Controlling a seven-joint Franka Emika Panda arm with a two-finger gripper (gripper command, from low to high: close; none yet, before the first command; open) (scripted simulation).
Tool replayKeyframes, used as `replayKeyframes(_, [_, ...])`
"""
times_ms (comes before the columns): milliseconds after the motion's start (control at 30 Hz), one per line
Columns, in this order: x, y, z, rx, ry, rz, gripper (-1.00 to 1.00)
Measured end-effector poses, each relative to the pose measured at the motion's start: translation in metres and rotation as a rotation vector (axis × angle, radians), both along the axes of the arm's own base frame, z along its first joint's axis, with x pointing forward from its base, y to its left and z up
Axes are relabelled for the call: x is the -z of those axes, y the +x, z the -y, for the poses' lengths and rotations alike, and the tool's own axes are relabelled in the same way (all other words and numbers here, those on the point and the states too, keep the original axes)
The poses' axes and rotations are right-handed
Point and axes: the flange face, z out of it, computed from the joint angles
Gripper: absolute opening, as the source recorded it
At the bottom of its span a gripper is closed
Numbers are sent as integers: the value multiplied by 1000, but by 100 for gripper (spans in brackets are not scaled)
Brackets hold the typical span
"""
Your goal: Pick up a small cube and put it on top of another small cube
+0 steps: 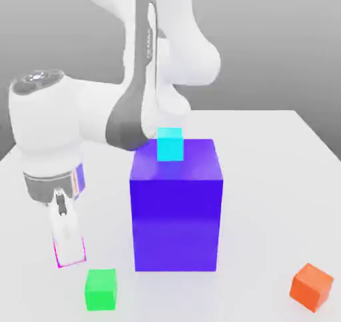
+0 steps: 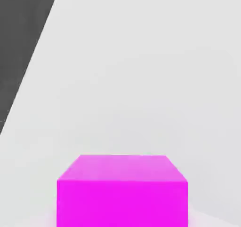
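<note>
The pink cube (image 2: 122,202) is pinched in the gripper (image 1: 69,253), over the table (image 1: 260,207) toward its edge on the exterior view's left, beside the green cube (image 1: 101,291). It looks light and stiff, its glossy faces perhaps slippery, so a square, central hold on two opposite sides should suit it. Beyond stands the blue block (image 1: 176,224), with a cyan cube (image 1: 170,145) on top.

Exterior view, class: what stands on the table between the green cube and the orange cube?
In the exterior view, the big blue-violet block stands between the green cube and orange cube, set farther back.
</note>
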Motion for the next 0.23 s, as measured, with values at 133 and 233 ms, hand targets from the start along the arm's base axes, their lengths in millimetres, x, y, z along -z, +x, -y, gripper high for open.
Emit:
replayKeyframes(133, [43,1,-6,-8,-2,-1,-100])
replayKeyframes(233, [50,1,-7,-8,-2,-1,100])
